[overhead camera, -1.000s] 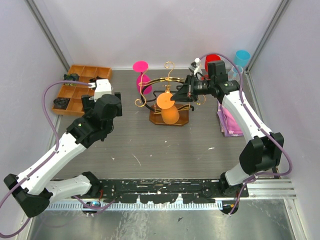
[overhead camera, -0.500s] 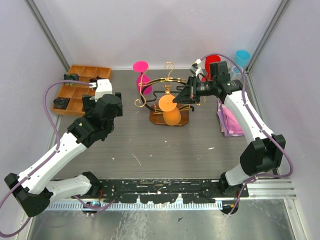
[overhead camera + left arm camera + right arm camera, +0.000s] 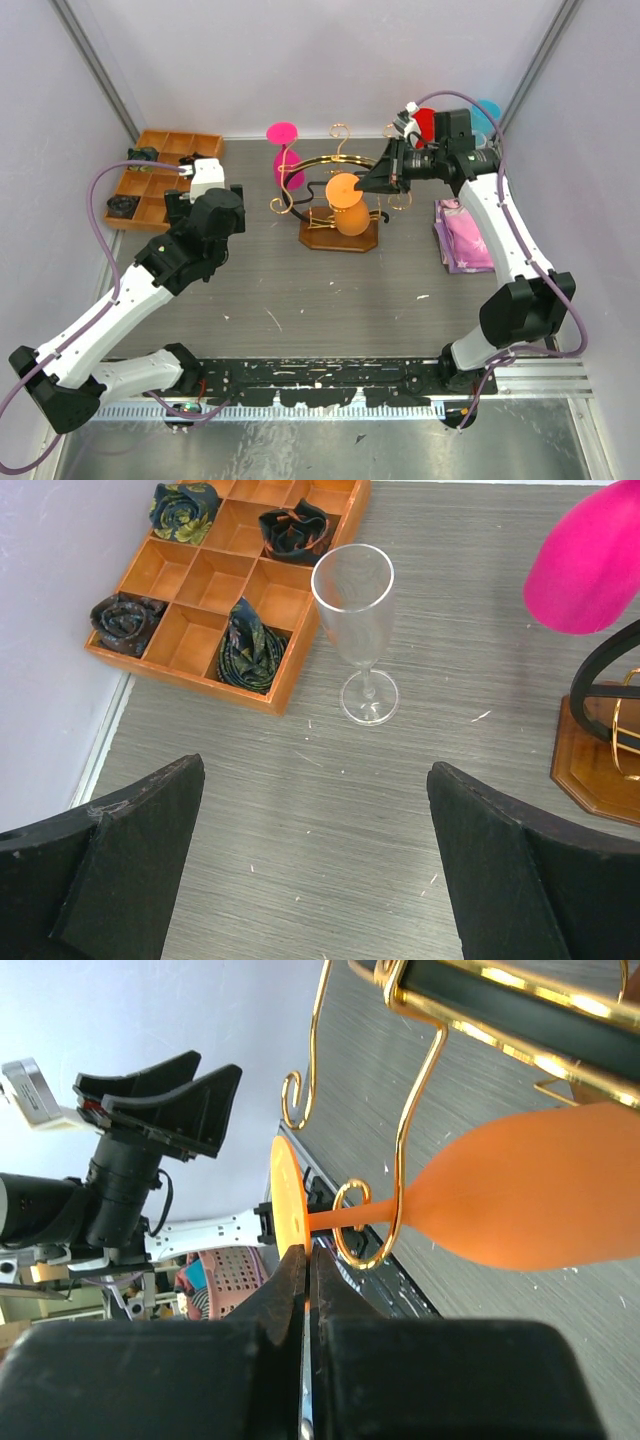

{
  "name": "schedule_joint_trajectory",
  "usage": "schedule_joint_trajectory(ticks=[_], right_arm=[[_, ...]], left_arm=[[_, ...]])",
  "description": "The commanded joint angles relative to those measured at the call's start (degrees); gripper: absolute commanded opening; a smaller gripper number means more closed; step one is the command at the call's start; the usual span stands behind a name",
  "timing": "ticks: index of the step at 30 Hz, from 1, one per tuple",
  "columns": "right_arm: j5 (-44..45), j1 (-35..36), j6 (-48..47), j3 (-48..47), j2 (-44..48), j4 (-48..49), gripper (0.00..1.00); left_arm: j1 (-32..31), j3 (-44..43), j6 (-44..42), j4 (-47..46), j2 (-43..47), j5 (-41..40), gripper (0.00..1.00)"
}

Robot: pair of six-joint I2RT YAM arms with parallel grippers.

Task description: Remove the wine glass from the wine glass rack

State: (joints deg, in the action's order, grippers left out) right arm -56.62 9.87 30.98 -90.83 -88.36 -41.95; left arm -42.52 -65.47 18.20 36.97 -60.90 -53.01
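Right gripper (image 3: 305, 1260) is clamped shut on the thin rim of the orange wine glass (image 3: 520, 1200) foot. Left gripper (image 3: 312, 780) is wide, holds nothing and hovers over the tabletop (image 3: 330, 830) toward the far-left corner. The glass hangs tilted on the wine glass rack (image 3: 318, 238), which stands mid-tabletop near the far edge. Its stem sits in a gold scroll hook (image 3: 400, 1160) under the black ring (image 3: 500, 1000), so it is not yet off.

Risks, as judged:
- The pinch is only on the foot's edge, so the glass could pivot or slip out once its weight leaves the hook.
- A pull in the wrong direction could catch the stem on the scroll and drag or tip the rack.
- That would likely shake the pink glass (image 3: 283, 150) on the rack's far-left side.

Views:
- Right wrist alone shows the edge pinch and the stem inside the scroll; from above this is too small to tell.
- Left wrist alone shows a clear flute (image 3: 355, 610) upright just beside the wooden tray (image 3: 190, 685).
- In the top view the left arm hides the flute.
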Motion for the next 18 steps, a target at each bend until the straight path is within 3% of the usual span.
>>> schedule_joint_trajectory(ticks=[1, 9, 18], right_arm=[[-1.1, 0.4, 3.0, -4.3, -2.6, 5.8, 0.01], [-1.9, 5.7, 4.2, -10.2, -7.4, 7.2, 0.01], [-3.2, 7.3, 9.1, -14.4, -4.6, 12.1, 0.01]], left_arm=[[0.1, 0.3, -0.3, -0.8, 0.0, -0.5, 0.99], [0.1, -0.4, -0.3, -0.9, 0.1, 0.0, 0.99], [0.1, -4.0, 0.5, 1.0, 3.4, 3.7, 0.99]])
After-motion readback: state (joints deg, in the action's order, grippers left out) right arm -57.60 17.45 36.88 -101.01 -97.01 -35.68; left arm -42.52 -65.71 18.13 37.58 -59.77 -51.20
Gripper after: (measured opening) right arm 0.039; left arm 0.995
